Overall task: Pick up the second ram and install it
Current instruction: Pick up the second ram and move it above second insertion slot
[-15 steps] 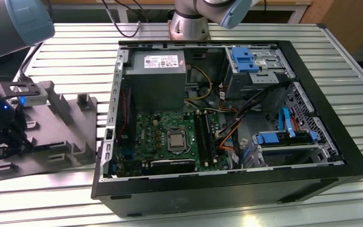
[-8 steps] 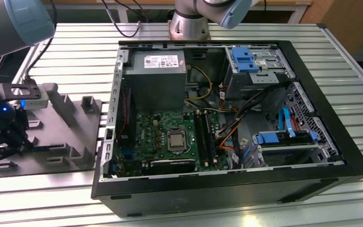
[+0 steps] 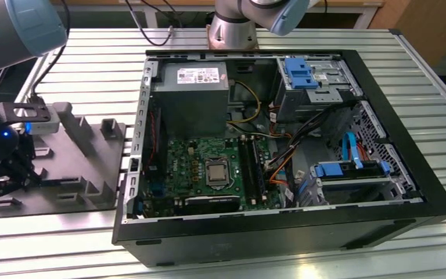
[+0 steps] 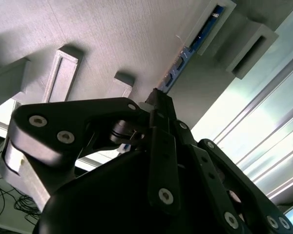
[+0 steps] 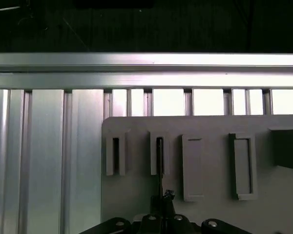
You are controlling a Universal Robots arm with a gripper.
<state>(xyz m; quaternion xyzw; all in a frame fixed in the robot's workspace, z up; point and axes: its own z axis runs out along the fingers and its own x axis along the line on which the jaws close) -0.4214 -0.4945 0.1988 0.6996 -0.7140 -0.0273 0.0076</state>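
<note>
The black gripper (image 3: pixel 7 174) hangs over the grey plastic holder tray (image 3: pixel 76 174) at the exterior view's left. The open black computer case (image 3: pixel 285 232) lies well apart from the fingers on the ribbed aluminium table (image 3: pixel 91 58). Inside the case, that view shows the green motherboard (image 3: pixel 207 163). It is too distant to show what lies between the fingertips.

The second wrist view looks along the gripper's dark linkages to where the fingertips (image 4: pixel 157 100) come together. There they are drawn in tight and pinch the near end of the second ram (image 4: pixel 185 52), a thin, flat, blue memory stick seen edge-on. From the fingers the stick runs straight away, and its far end sits in a raised grey slot block (image 4: pixel 212 22) of the tray (image 4: pixel 112 39). Bright table slats (image 4: pixel 263 122) lie beyond the tray's edge.

The first wrist view shows the same grip from above the gripper (image 5: pixel 161 202). The ram (image 5: pixel 159 165) shows as a fine dark line leaving the closed fingertips and passing into a narrow upright block (image 5: pixel 154 156). Three more blocks stand in a row with it on the tray (image 5: pixel 210 126), one on one side of the fingers and two on the other. The table (image 5: pixel 39 146) stretches past the tray's edge.
</note>
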